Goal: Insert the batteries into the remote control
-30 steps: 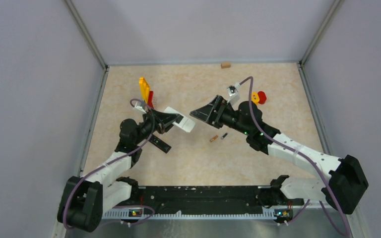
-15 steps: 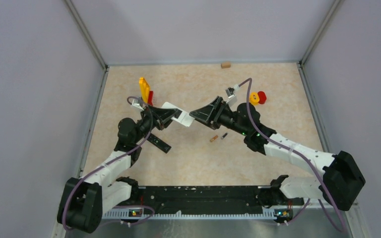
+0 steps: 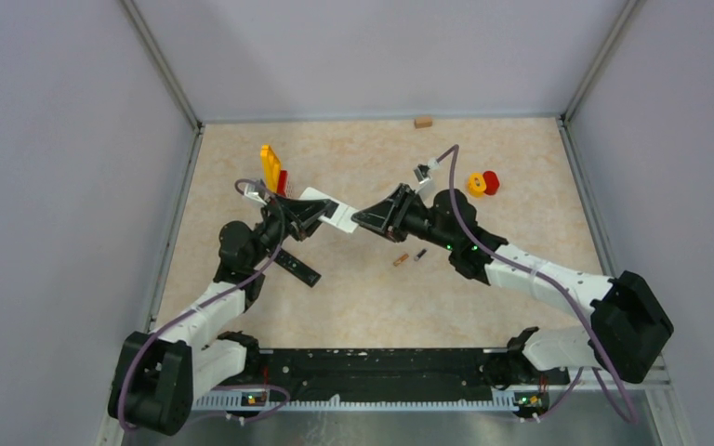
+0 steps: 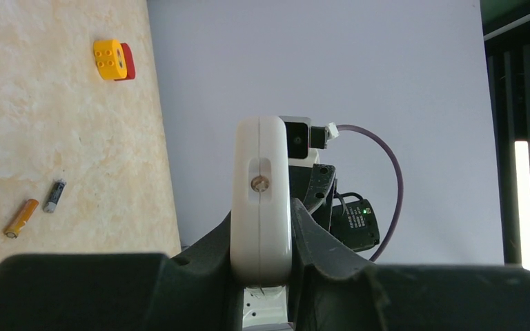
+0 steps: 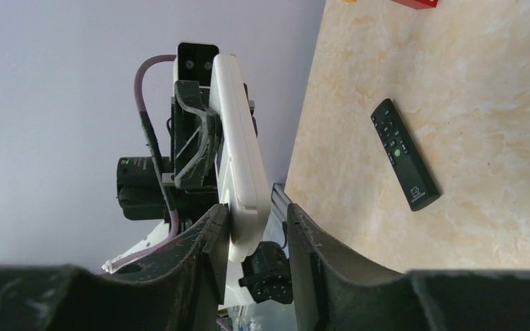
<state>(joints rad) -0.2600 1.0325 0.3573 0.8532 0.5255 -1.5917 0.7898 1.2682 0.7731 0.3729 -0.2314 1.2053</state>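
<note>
My left gripper [image 3: 309,219] [image 4: 261,231] is shut on a white remote control [image 3: 337,215] [image 4: 261,186] and holds it in the air above the table, its free end pointing at the right arm. My right gripper [image 3: 363,218] [image 5: 255,222] straddles that free end of the remote control [image 5: 238,158]. One pad touches it, a gap shows on the other side, so it is open. Two batteries lie on the table below: an orange one [image 3: 400,261] [image 4: 21,218] and a dark one [image 3: 419,255] [image 4: 54,196].
A black remote [image 3: 297,269] [image 5: 405,154] lies on the table by the left arm. Yellow and red blocks [image 3: 272,170] stand at the back left. A yellow ring and red piece [image 3: 482,183] sit at the back right. A small wooden block [image 3: 422,121] rests by the back wall.
The right gripper has moved left onto the remote's free end and its jaws have narrowed. The left gripper has raised the remote slightly toward it.
</note>
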